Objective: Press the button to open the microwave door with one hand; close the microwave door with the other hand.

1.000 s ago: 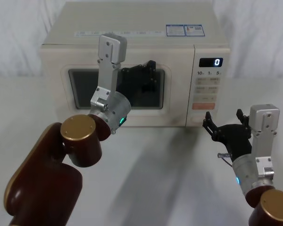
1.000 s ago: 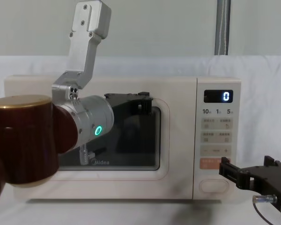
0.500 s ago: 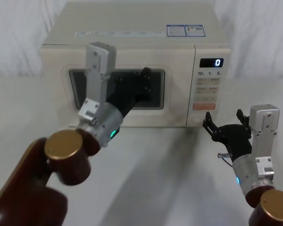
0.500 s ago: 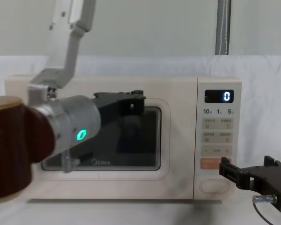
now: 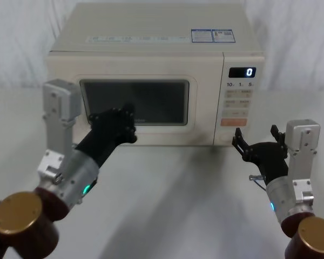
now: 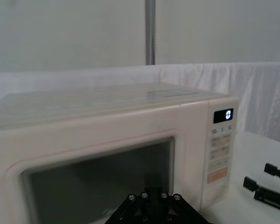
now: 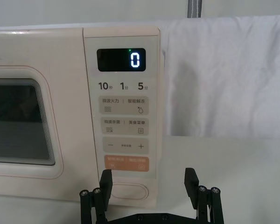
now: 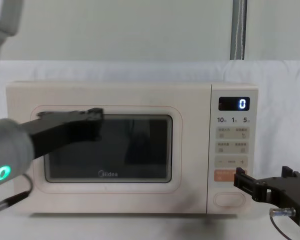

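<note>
cream microwave door (image 5: 132, 105) sits flush w/ the oven body, shut, dark window facing me. my left gripper (image 5: 119, 123), green ring light on the wrist, hangs just in front of the door's lower left part, a little apart from it; can't tell how its fingers stand. my right gripper (image 5: 257, 147), blue light, waits low on the right near the control panel (image 7: 125, 107), fingers spread wide w/ nothing between. the button (image 7: 130, 191) is at the panel's bottom, under the orange key (image 7: 127, 163), just ahead of my right fingertips, untouched.
</note>
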